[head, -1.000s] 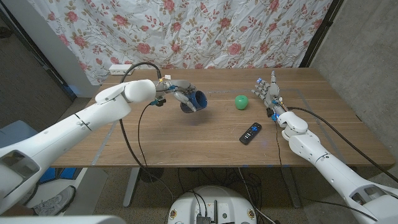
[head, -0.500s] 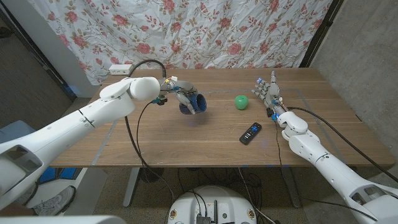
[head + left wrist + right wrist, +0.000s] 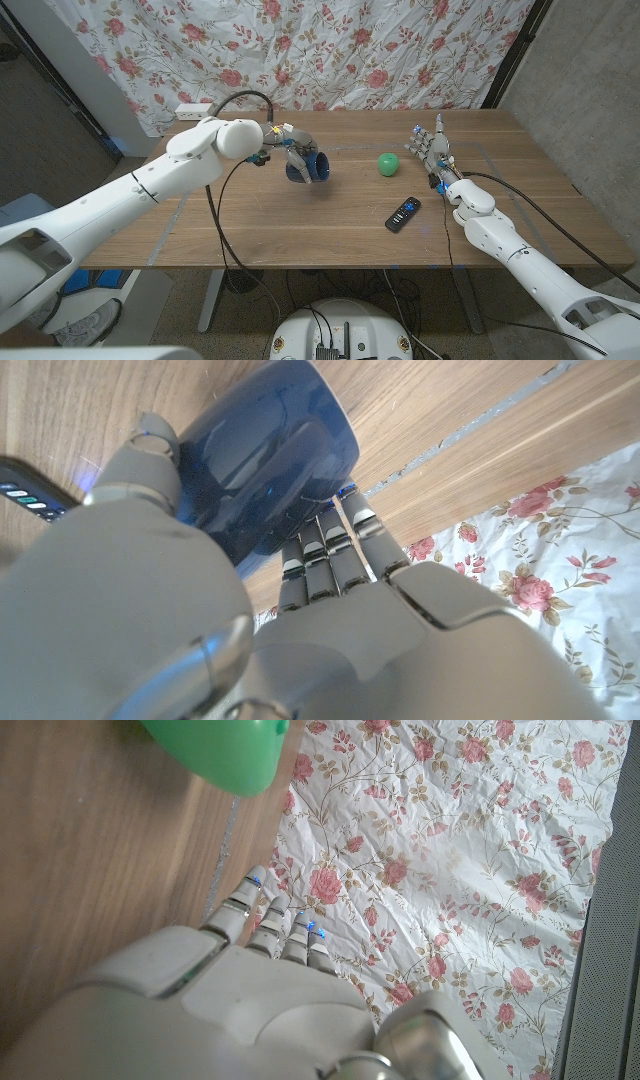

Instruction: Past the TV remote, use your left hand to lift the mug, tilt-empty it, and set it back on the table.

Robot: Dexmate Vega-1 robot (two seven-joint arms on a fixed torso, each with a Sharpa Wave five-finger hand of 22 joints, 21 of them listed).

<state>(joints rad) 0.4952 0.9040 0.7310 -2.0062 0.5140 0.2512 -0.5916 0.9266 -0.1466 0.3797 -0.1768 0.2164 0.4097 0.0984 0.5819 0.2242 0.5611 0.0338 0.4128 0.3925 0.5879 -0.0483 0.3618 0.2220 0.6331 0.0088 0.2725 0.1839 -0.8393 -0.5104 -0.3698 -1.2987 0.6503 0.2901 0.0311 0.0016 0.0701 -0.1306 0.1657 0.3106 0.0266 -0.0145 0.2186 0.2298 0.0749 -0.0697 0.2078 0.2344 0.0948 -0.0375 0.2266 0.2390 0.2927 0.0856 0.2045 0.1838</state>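
left robot hand [image 3: 292, 158] grips mug [image 3: 308, 167] aloft, tipped sideways beyond the remote [image 3: 403, 213] (tilt-emptying underway); set-down on counter [image 3: 300, 225] remains.

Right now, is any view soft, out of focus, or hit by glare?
Head view: evenly lit and sharp, with the mug casting a soft shadow on the table. Left wrist view: the left robot hand is close and soft; pale reflections streak the mug. Right wrist view: the green ball is cropped and blurred.
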